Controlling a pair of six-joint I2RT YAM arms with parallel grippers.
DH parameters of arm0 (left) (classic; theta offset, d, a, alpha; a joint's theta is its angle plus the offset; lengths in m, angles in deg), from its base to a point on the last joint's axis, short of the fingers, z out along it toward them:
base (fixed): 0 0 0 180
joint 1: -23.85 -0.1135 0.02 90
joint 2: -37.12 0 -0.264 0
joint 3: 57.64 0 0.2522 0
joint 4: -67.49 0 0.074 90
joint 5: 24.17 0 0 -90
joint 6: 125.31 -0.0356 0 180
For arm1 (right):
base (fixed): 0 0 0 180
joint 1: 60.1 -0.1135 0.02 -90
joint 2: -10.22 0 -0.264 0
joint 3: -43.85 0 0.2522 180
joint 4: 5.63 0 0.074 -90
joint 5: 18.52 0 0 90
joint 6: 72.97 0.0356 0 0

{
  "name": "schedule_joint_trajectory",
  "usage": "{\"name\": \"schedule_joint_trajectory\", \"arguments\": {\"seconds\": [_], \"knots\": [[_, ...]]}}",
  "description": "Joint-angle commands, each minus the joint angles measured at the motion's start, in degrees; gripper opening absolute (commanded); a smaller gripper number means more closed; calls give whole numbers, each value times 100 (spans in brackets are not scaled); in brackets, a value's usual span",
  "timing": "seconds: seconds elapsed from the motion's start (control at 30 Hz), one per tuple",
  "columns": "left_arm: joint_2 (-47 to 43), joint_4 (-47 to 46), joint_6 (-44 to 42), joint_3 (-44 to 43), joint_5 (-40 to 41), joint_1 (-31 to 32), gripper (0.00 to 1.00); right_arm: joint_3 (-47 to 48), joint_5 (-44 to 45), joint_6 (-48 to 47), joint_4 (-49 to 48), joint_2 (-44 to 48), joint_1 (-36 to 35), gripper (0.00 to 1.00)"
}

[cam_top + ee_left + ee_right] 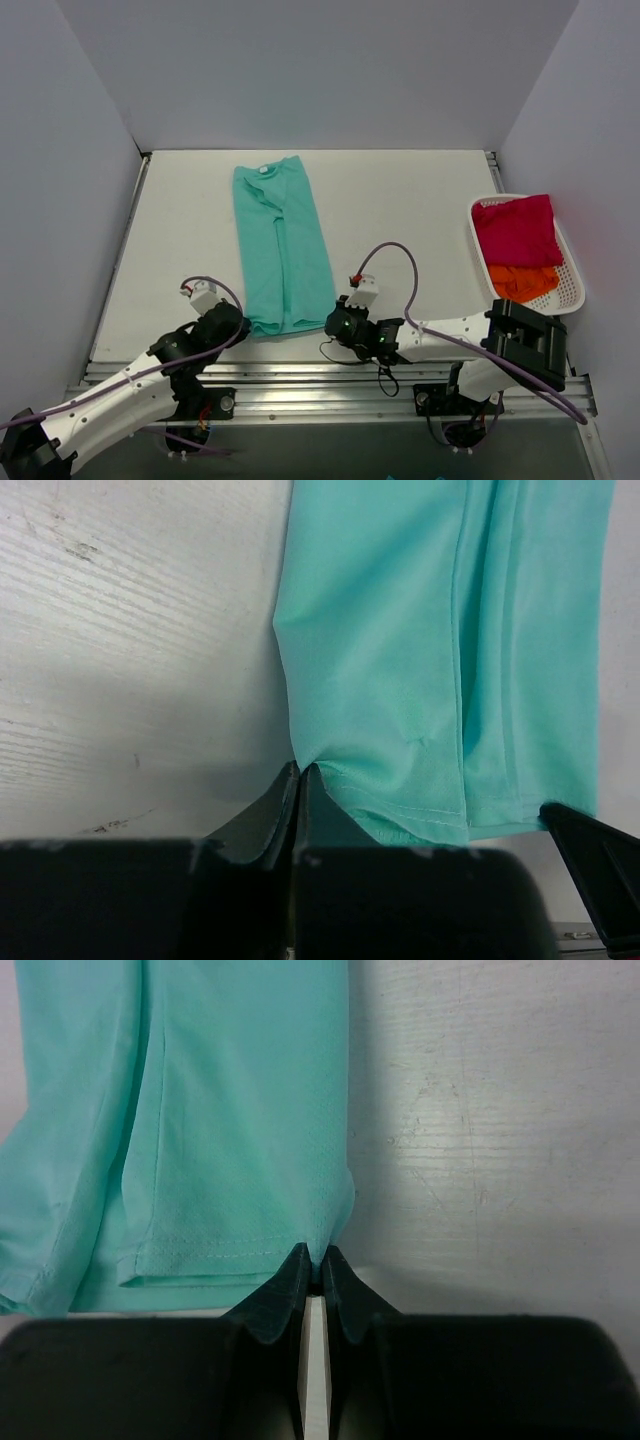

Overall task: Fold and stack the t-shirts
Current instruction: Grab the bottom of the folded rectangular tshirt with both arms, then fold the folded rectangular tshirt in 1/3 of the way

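Observation:
A teal t-shirt lies on the table folded lengthwise into a long strip, collar at the far end. My left gripper is shut on the hem's near left corner; in the left wrist view the gripper pinches the teal cloth. My right gripper is shut on the hem's near right corner; in the right wrist view the gripper pinches the cloth. A magenta-red t-shirt and an orange t-shirt lie in the basket.
A white slotted basket stands at the right edge of the white table. Grey walls close in the back and both sides. A metal rail runs along the near edge.

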Motion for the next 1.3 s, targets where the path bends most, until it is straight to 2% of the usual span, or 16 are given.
{"name": "schedule_joint_trajectory", "arguments": {"seconds": [0.0,0.33,0.53,0.8,1.27], "knots": [[114,220,-180,-407,49,0,2,400,477,-237,633,169,39,0],[729,-289,-786,-1259,49,-255,2,1463,670,-984,888,-68,319,0],[1318,-728,-1208,-1603,-170,-782,2,1798,521,-1389,651,-358,733,0],[2153,-1660,-1490,-1638,-873,-1687,2,2334,257,-1732,370,-1034,1322,0],[3357,-2460,-1789,-2227,-1199,-2399,2,3354,-59,-1960,229,-1957,1770,0]]}}
